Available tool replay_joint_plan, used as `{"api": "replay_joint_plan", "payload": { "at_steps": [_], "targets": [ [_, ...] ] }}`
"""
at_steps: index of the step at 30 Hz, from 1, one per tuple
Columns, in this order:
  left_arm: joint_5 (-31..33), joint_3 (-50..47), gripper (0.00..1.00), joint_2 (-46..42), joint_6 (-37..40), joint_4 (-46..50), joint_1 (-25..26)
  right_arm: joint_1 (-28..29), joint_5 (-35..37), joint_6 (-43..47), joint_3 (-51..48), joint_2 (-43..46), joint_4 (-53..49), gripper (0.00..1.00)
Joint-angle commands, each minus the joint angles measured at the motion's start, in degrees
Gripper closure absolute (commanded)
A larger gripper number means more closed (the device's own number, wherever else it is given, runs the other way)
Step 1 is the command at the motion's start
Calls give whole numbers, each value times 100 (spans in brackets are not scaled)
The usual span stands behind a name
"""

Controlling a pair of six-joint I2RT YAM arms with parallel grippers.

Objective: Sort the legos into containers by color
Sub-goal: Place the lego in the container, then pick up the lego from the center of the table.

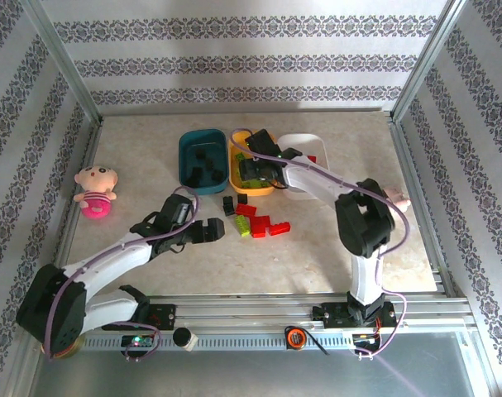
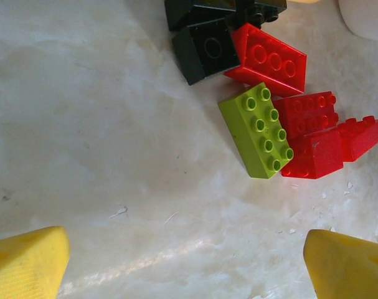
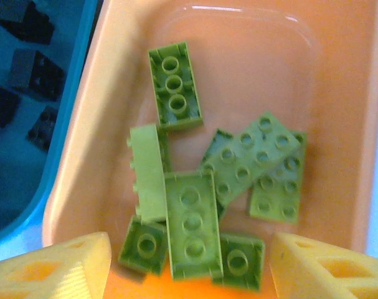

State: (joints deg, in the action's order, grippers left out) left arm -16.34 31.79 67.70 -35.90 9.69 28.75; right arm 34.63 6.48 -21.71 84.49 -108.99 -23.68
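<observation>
Loose legos [image 1: 255, 222], red, lime, black, clustered mid-desk [image 1: 317, 256] below tubs. Left jaws wide, empty, just beside cluster. Lime legos [image 3: 189, 212] in orange tub [image 3: 73, 156]; right jaws wide, empty, above. Black legos [image 1: 203, 171] in teal tub [image 1: 203, 147]. Doll [image 1: 96, 190] far left.

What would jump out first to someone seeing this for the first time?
The loose heap of red, black and lime legos in the middle of the table, with the open left tool hovering just short of it. Next, the orange-yellow tub holding only lime bricks, the open right tool above it. The pink plush doll sits apart at the left.
</observation>
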Motion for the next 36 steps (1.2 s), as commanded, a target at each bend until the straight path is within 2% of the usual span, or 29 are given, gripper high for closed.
{"api": "replay_joint_plan", "payload": {
  "at_steps": [1,4,10,13,20,25,30,32,34,36],
  "targets": [
    [17,410,9,376,220,-423,206,41,-113,-196,-656,806,263,32],
    [261,744,17,884,272,-511,274,72,-141,-278,-1300,1307,391,32],
    [669,1382,26,1877,551,-873,280,79,-71,-359,-2125,2075,445,32],
    [849,1678,32,2316,606,-953,276,61,-40,-366,-2360,2353,439,32],
    [1037,2162,37,3064,592,-981,170,26,-8,-370,-2638,2805,414,32],
    [1324,2214,45,3253,585,-822,133,8,20,-367,-2727,2995,395,32],
    [1514,2086,49,3213,659,-511,136,-12,11,-379,-2776,3103,418,32],
    [1669,1952,54,3087,685,-379,137,-18,-5,-394,-2775,3113,417,32],
    [1713,1782,54,2897,697,-363,116,-20,-24,-400,-2765,3110,430,32],
    [1645,1651,48,2699,714,-420,116,-23,-42,-405,-2764,3094,443,32]
  ]
}}
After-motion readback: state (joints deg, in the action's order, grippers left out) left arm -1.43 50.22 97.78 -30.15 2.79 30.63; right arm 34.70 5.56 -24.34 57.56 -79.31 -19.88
